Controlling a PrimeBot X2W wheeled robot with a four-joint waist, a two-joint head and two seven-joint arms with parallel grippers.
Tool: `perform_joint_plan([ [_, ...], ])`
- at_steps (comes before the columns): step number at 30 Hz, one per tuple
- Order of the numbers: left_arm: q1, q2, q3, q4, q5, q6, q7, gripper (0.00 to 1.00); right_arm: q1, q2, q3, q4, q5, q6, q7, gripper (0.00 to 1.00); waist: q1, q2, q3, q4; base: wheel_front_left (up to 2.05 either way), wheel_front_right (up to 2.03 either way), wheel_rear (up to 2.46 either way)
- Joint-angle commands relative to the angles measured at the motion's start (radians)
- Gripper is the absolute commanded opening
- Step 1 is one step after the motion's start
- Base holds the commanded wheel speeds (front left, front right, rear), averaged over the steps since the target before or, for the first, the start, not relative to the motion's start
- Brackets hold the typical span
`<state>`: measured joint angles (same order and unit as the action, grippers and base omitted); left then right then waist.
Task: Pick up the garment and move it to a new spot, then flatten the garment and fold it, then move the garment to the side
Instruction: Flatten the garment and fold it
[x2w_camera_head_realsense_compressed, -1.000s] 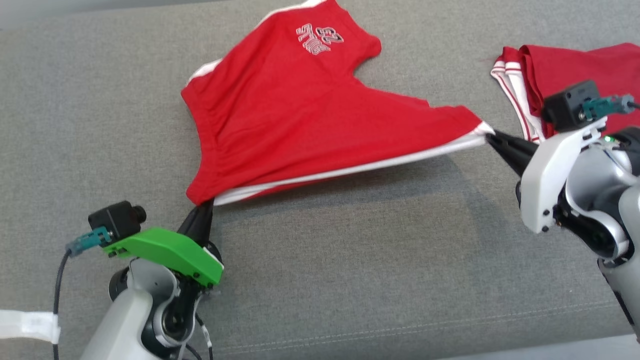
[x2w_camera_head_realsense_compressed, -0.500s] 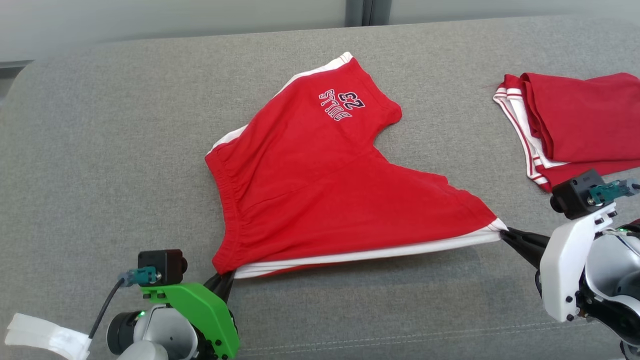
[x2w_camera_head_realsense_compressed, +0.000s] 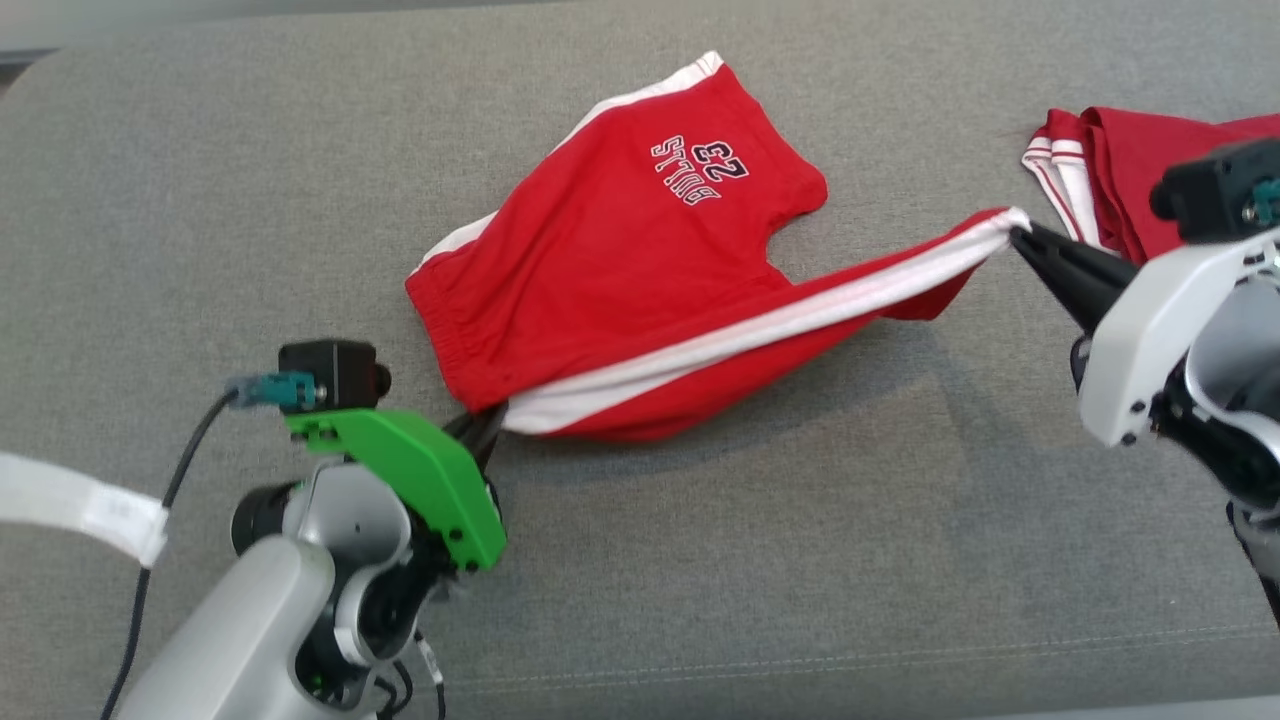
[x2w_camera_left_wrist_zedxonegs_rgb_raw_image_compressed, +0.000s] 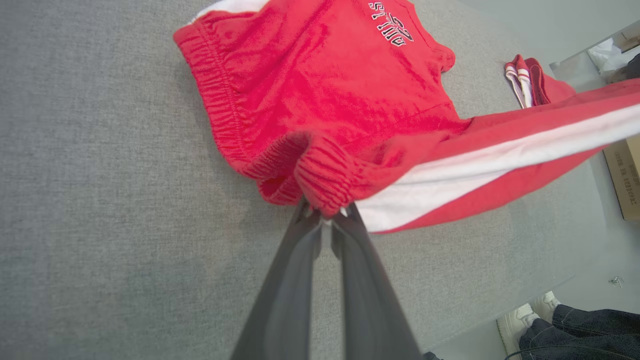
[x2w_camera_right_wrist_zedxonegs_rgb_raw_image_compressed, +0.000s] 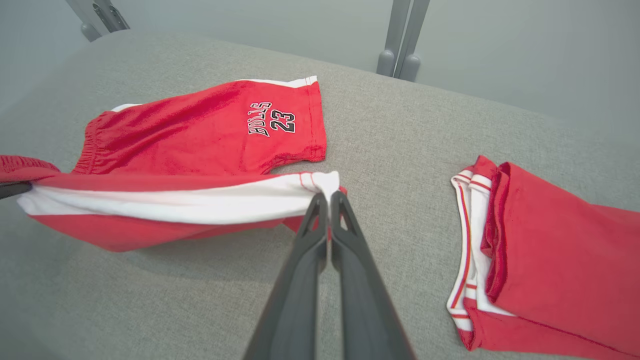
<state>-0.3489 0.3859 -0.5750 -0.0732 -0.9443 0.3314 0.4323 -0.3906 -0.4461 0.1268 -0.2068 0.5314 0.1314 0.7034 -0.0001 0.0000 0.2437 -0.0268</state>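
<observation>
Left pincer (x2w_camera_left_wrist_zedxonegs_rgb_raw_image_compressed: 325, 214) clamping shorts (x2w_camera_left_wrist_zedxonegs_rgb_raw_image_compressed: 310, 75) waistband, left wrist view adds someone's shoe (x2w_camera_left_wrist_zedxonegs_rgb_raw_image_compressed: 526, 316)

Head view downward, wrist views close behind left claw (x2w_camera_left_wrist_zedxonegs_rgb_raw_image_compressed: 327, 212), right claw (x2w_camera_right_wrist_zedxonegs_rgb_raw_image_compressed: 327, 197), sharing shorts (x2w_camera_head_realsense_compressed: 620, 260)

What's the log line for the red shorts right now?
left gripper: shut on waistband of red cloth shorts | right gripper: shut on leg hem | white-striped side: lifted, stretched between both | rest: on grey fabric surface

Left claw (x2w_camera_head_realsense_compressed: 488, 428) of two long dark tapered fingers (x2w_camera_left_wrist_zedxonegs_rgb_raw_image_compressed: 290, 290), bright green wrist bracket (x2w_camera_head_realsense_compressed: 410, 470), small black box camera (x2w_camera_head_realsense_compressed: 330, 372) with teal plug (x2w_camera_head_realsense_compressed: 280, 390) and black cable (x2w_camera_head_realsense_compressed: 185, 460), right claw (x2w_camera_head_realsense_compressed: 1025, 238) on dark-screwed white bracket (x2w_camera_head_realsense_compressed: 1150, 320)
</observation>
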Motion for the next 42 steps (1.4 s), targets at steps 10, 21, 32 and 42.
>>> perform_joint_plan([
  [10, -0.306, -0.078, 0.018, 0.065, 0.047, 0.074, 0.063, 0.0, -0.384, -0.062, 0.137, 0.234, -0.032, -0.002, -0.115, 0.0, 0.0001, 0.0, 0.214, 0.096, 0.0, 0.0, 0.0],
  [21, -0.467, -0.174, 0.049, 0.211, 0.041, 0.056, 0.008, 0.0, -0.635, -0.055, 0.266, 0.465, -0.039, -0.002, -0.23, 0.0, 0.0001, 0.0, 0.308, 0.175, 0.0, 0.0, 0.0],
  [32, -0.548, -0.219, 0.076, 0.309, 0.03, 0.039, -0.027, 0.0, -0.763, -0.008, 0.278, 0.665, -0.092, -0.002, -0.364, 0.0, 0.0001, 0.0, 0.335, 0.205, 0.0, 0.0, 0.0],
  [42, -0.612, -0.234, 0.082, 0.397, 0.053, 0.027, -0.082, 1.0, -0.828, 0.053, 0.251, 0.824, -0.107, -0.002, -0.449, 1.0, 0.0001, 0.0, 0.35, 0.207, 0.0, 0.0, 0.0],
])
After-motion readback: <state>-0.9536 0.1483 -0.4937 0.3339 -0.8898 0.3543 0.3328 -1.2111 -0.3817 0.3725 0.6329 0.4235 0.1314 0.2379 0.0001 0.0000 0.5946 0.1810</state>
